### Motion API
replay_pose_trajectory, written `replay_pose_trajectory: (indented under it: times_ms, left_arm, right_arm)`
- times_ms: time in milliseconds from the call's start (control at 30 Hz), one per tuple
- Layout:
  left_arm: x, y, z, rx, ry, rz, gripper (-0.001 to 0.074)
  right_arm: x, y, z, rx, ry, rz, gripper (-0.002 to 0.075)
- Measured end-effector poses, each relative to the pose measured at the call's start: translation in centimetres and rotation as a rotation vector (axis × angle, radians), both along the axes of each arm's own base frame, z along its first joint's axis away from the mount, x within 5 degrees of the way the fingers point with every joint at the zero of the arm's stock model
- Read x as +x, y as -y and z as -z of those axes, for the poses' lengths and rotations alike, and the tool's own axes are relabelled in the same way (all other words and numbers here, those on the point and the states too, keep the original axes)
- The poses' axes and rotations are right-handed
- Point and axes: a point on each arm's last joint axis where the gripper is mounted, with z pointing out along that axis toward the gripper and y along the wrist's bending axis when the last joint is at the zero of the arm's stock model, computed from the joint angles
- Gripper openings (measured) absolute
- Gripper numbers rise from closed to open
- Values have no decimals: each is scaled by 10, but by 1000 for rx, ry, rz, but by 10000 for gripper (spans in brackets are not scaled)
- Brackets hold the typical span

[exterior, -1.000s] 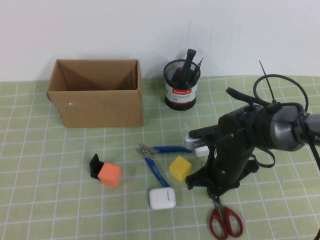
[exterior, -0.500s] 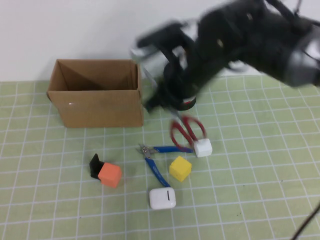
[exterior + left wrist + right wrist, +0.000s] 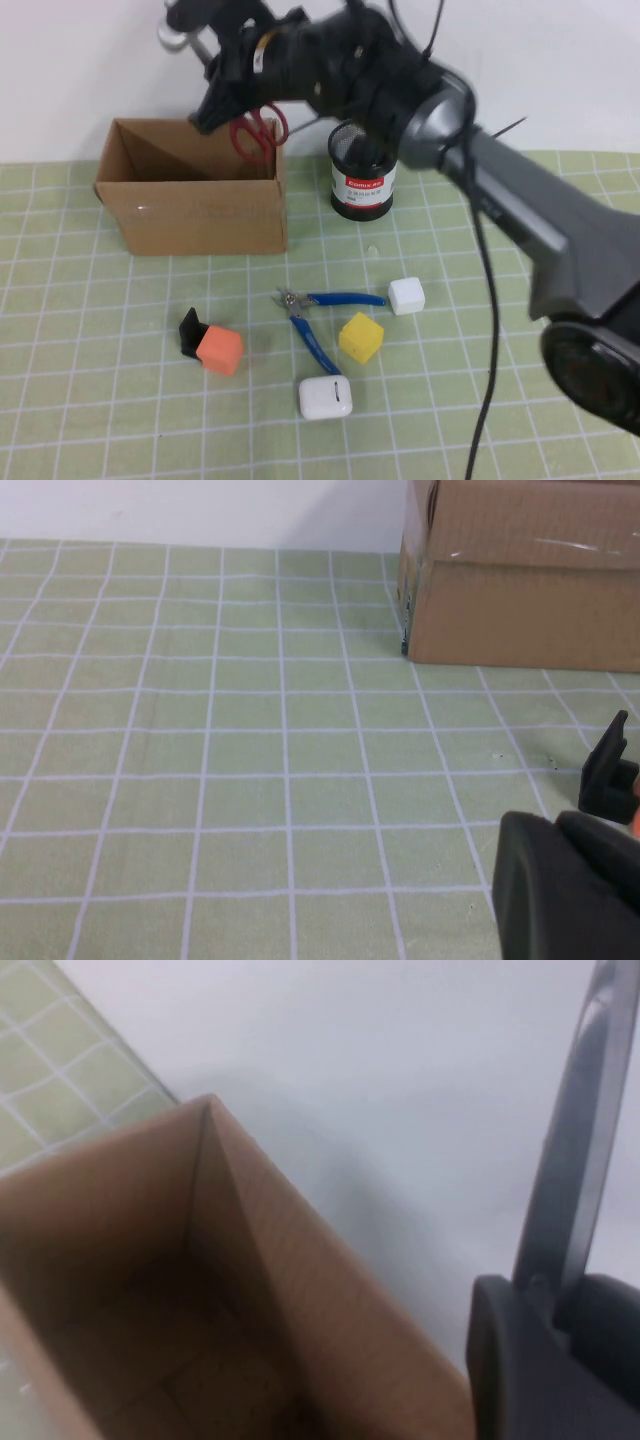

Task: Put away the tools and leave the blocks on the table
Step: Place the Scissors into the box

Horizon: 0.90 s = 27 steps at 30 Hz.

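Note:
My right gripper (image 3: 228,100) is shut on the long red-handled scissors (image 3: 260,128) and holds them in the air over the right part of the open cardboard box (image 3: 190,205). In the right wrist view the scissor blade (image 3: 578,1150) sticks up from the gripper (image 3: 560,1310) in front of the white wall. The blue-handled pliers (image 3: 320,318) lie on the green mat between the blocks. The orange block (image 3: 220,350), yellow block (image 3: 360,337) and white block (image 3: 406,296) sit on the mat. My left gripper (image 3: 565,880) is shut and empty, low over the mat left of the box (image 3: 520,580).
A black mesh cup (image 3: 363,175) stands right of the box, its top hidden by my right arm. A white earbud case (image 3: 325,397) lies near the front. A small black object (image 3: 189,332) touches the orange block and also shows in the left wrist view (image 3: 605,775).
My right arm has lifted the scissors from the front right of the mat and swung them up and left to above the box. The blocks and pliers have not moved.

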Motion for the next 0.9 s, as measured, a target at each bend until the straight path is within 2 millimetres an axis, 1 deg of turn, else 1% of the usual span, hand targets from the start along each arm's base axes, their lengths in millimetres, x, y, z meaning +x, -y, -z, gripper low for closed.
replay_pose_trajectory:
  times_ms: [33,133,200,267,433,533,667,767,867,900]
  left_arm:
    - [0,0,0,0,0,0,-3]
    - [0,0,0,0,0,0,-3]
    - [0,0,0,0,0,0,-3]
    - [0,0,0,0,0,0,-3]
    - [0,0,0,0,0,0,-3]
    - [0,0,0,0,0,0,-3]
    - [0,0,0,0,0,0,-3]
    - [0,0,0,0,0,0,-3]
    - [0,0,0,0,0,0,-3]
    - [0,0,0,0,0,0,-3]
  right_arm:
    - [4,-3,8,1,9,-1,56]
    - [10,-8,23,9,22,-6,56]
    - [11,-9,25,18,34,-7,59]
    - [11,-11,26,24,40,-10,77]
    - [12,-12,27,32,41,-11,179]
    - [11,-12,28,38,25,-11,201]
    - [8,-12,32,24,-27,-13,206]
    - [-2,-12,26,-20,-95,-14,197]
    - [-23,-8,6,-62,-187,-4,149]
    - [-32,-5,-3,-92,-211,2,120]
